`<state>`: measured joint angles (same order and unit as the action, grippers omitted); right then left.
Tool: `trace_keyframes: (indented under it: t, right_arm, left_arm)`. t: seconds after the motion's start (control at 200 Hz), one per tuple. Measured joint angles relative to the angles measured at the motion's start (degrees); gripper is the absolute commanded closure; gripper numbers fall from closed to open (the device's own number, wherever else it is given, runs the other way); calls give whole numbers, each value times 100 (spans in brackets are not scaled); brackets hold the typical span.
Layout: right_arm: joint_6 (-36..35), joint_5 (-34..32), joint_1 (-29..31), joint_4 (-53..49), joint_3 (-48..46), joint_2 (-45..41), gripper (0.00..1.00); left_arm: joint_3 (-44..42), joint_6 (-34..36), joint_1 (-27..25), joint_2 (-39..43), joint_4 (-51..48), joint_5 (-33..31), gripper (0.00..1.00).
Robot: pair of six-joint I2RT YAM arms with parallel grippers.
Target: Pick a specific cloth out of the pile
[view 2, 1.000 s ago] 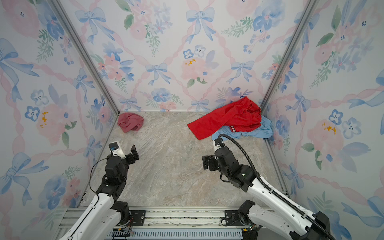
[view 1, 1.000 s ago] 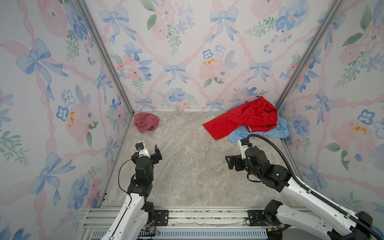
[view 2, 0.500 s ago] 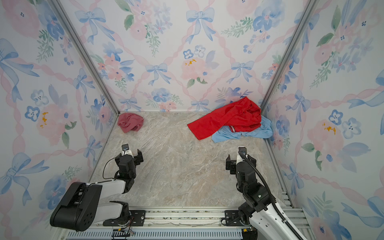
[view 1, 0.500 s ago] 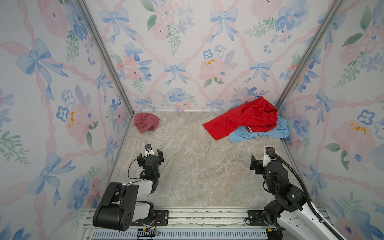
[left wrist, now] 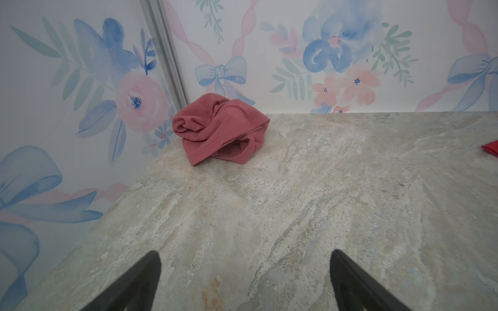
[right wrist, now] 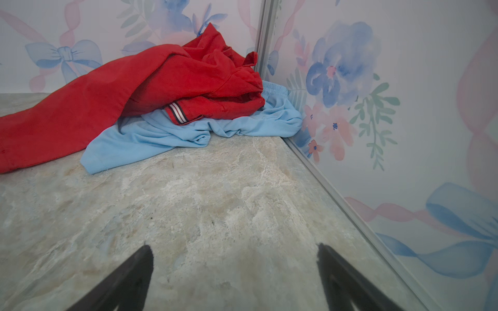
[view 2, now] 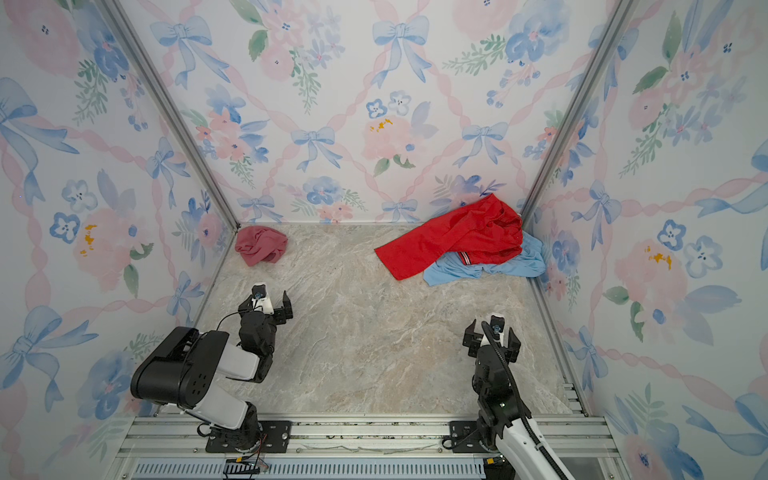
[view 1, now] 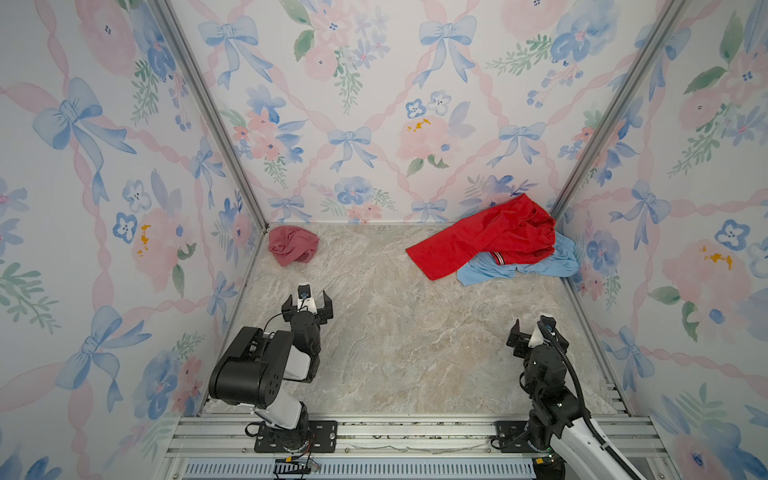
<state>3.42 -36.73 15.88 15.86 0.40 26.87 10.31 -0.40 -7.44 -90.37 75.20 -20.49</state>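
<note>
Left tool point(view 1: 307, 302) and right tool point(view 1: 537, 334) are gaping, empty — the cloth point(view 1: 293, 246) is lying well apart from the pile point(view 1: 498, 239), perhaps touching the wall point(view 1: 232, 249).

You could see the cloth point(view 1: 293, 251) in the far left corner, all by itself. It was small, soft and a dull pink-red. It lay crumpled up in a little lump. The pile point(view 1: 511, 249) sat well apart from it, in the far right corner. There, a big bright red piece point(view 1: 469, 243) with a striped edge lay spread on top of a light blue piece point(view 1: 536, 266).
</note>
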Motion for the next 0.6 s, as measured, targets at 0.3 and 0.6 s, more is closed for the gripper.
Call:
trace_keyframes:
  t: [0.3, 0.6]
  right_arm:
    - [-138, 1073, -717, 3344, 426, 4190, 3]
    - [-400, 1665, -951, 4155, 1971, 6290, 3]
  left_arm:
    - [0, 4, 0, -2, 15, 2, 2]
    - [2, 4, 2, -2, 17, 0, 2]
